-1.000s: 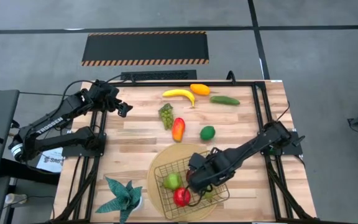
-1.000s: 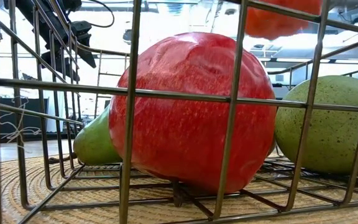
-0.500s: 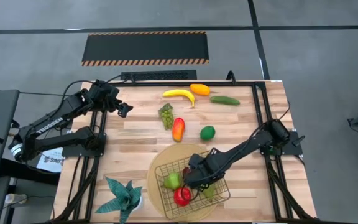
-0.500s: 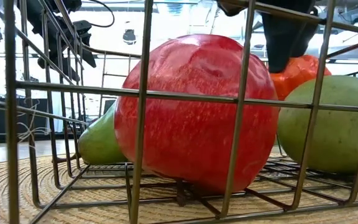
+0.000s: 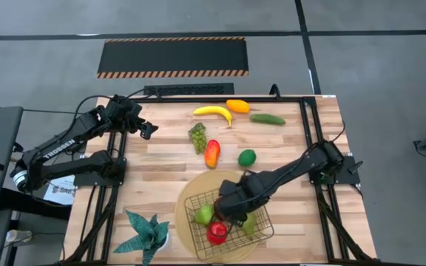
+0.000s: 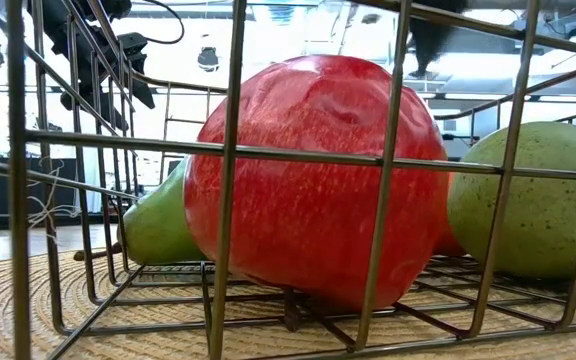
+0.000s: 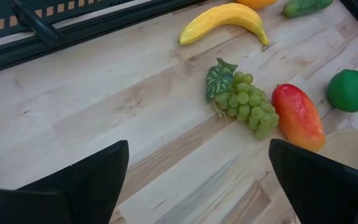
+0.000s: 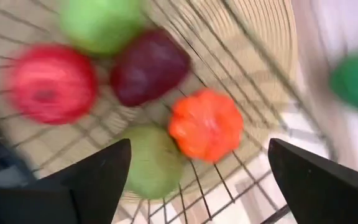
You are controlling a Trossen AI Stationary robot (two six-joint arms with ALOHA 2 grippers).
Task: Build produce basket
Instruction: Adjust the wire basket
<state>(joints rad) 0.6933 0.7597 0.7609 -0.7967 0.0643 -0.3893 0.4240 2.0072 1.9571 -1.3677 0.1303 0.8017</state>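
Observation:
The dark wire basket stands on a round tan mat at the table's near edge. Inside it lie a red apple, a green apple, a dark red fruit, an orange tomato and a green pear. My right gripper hangs open just above them, its fingers pointing down with nothing between them. Banana, cucumber, grapes, mango, lime and an orange fruit lie on the far half of the table. My left gripper waits open at the far left.
A teal leafy plant stands at the near left corner beside the tan mat. In the low view the red apple fills the basket's front, between the pear and a green fruit. Bare wood lies between the left gripper and the grapes.
My right gripper has lowered the orange tomato into the basket behind the red apple, let it go and risen off it, drifting toward the table's left. The basket has shifted slightly on its mat.

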